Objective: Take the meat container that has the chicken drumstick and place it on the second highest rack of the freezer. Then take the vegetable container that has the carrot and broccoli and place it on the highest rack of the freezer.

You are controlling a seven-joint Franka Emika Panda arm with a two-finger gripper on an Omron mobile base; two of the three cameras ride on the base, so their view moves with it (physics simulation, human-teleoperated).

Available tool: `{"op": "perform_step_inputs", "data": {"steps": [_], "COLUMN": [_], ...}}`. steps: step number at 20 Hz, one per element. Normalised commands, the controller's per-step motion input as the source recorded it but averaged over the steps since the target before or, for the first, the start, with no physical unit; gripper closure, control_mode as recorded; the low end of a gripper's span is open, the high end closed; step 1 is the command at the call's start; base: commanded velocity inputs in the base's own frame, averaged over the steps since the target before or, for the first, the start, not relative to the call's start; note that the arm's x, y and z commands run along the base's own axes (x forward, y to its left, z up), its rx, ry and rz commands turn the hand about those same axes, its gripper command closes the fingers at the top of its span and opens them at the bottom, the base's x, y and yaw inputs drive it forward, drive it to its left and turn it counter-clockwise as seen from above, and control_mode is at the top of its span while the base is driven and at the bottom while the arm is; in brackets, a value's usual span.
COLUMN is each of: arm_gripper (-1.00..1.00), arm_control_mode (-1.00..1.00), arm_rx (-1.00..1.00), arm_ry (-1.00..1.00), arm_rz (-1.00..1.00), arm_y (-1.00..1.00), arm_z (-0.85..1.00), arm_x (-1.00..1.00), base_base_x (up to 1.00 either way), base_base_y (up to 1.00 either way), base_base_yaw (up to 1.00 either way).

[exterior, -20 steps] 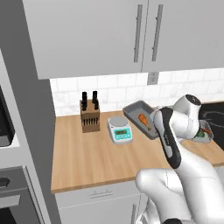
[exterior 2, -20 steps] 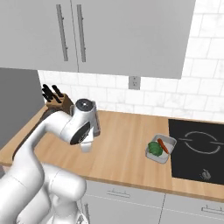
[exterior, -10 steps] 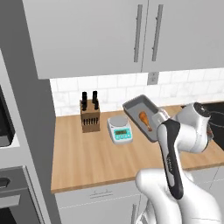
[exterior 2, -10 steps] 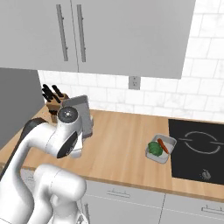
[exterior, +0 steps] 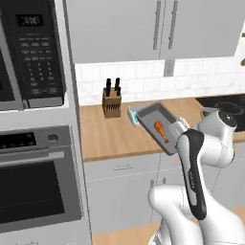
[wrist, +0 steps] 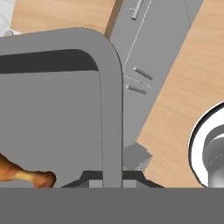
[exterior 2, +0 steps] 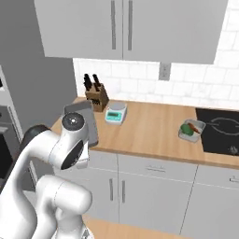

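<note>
Meat container [exterior: 161, 126]: one grey tray, lifted off the table and tilted, carried in the air in front of the wooden table edge; in the hand view its rim wall [wrist: 111, 113] runs up from between the jaws.
Chicken drumstick [exterior: 161, 130]: one orange-brown piece lying inside the lifted tray, its pale bone end pointing down the tilt; in the hand view it lies at the lower left [wrist: 19, 173].
Jaws: closed tight on the rim of the meat container, one finger on each side of the wall, at the tray's lower right end in the left base view.
Gripper [wrist: 112, 180]: one, at the end of the white arm, held over the table's front edge.
Microwave [exterior: 29, 52]: one black unit, far left, set in the tall column.
Wall oven [exterior: 36, 184]: one, with a black window, directly below the microwave.
Knife block [exterior: 112, 103]: one wooden block with several dark handles, standing on the table against the tiled wall.
Kitchen scale [exterior 2: 115, 113]: one small white-and-teal scale, on the table just right of the knife block.
Vegetable container [exterior 2: 192, 130]: one grey tray resting on the table, just beside the black cooktop [exterior 2: 222, 135].
Broccoli [exterior 2: 187, 129]: one green piece in that tray.
Carrot [exterior 2: 194, 130]: one orange piece beside the broccoli.
Upper cabinets [exterior 2: 122, 28]: two doors with two vertical bar handles, above the table.
Wall outlet [exterior 2: 164, 71]: one, on the tiles.
</note>
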Motion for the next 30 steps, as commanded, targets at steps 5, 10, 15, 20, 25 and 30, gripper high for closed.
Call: {"op": "perform_step_inputs", "data": {"steps": [5, 10, 15, 20, 25, 30], "arm_gripper": [1.00, 1.00, 1.00, 1.00, 1.00, 1.00], "arm_control_mode": [1.00, 1.00, 1.00, 1.00, 1.00, 1.00], "arm_rx": [0.00, 0.00, 0.00, 0.00, 0.00, 0.00], "arm_ry": [0.00, 0.00, 0.00, 0.00, 0.00, 0.00], "arm_rz": [0.00, 0.00, 0.00, 0.00, 0.00, 0.00], "arm_y": [0.00, 0.00, 0.00, 0.00, 0.00, 0.00], "arm_z": [0.00, 0.00, 0.00, 0.00, 0.00, 0.00], "arm_x": [0.00, 0.00, 0.00, 0.00, 0.00, 0.00], "base_base_x": [-0.67, -0.20, -0.12, -0.55, -0.59, -0.19], "base_base_y": [1.00, 1.00, 1.00, 1.00, 1.00, 1.00], "base_base_yaw": [0.01, 0.00, 0.00, 0.00, 0.00, 0.00]}}
